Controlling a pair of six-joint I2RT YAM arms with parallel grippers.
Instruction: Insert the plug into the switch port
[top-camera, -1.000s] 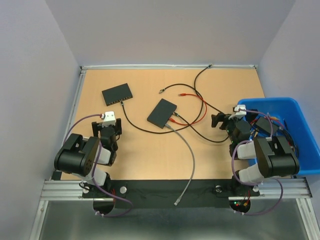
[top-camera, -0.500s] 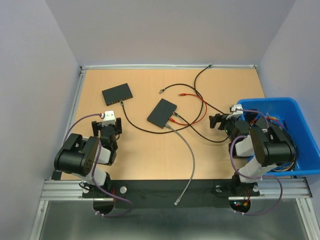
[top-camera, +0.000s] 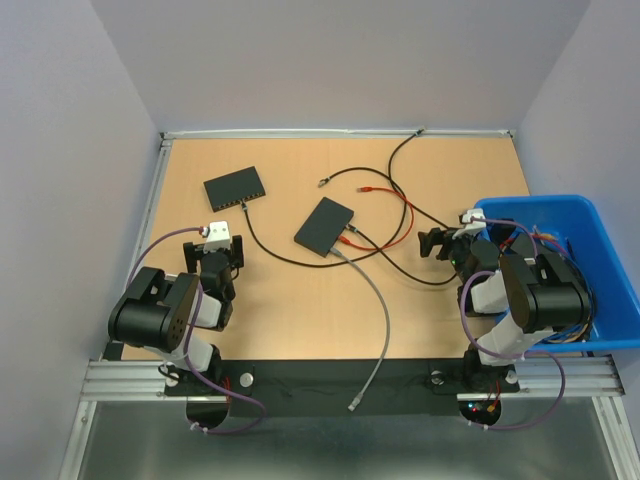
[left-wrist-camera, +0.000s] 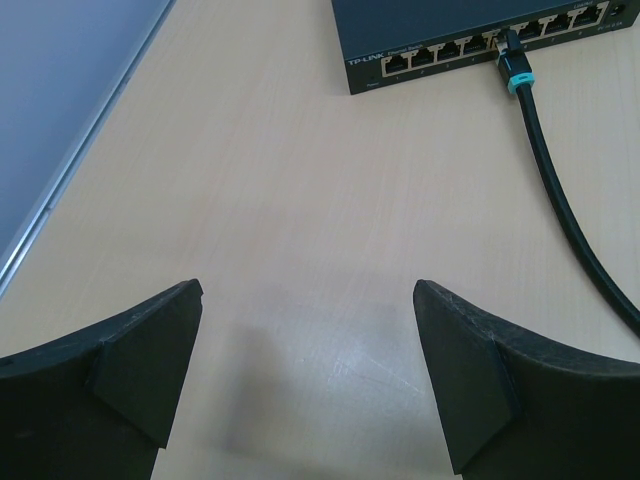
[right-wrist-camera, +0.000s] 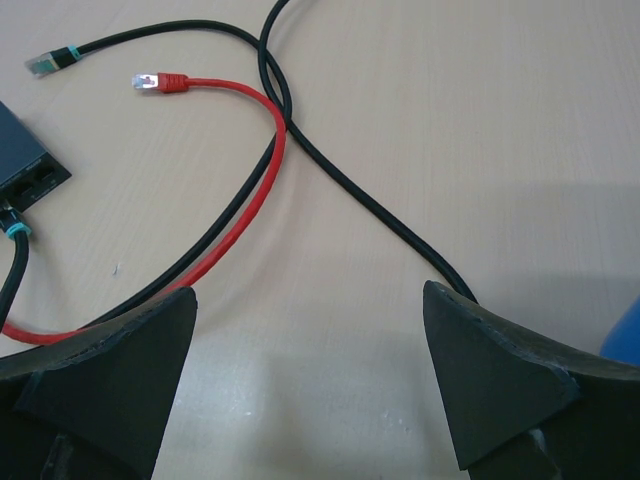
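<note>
right arm shifted slightly; blue bin holds tangled cables.

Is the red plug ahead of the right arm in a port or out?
Out. The red plug lies loose on the table, its clear tip exposed, apart from the switch.

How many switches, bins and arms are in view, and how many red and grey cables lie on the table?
Switches: 2
Bins: 1
Arms: 2
Red cables: 1
Grey cables: 1
Total: 7
</note>
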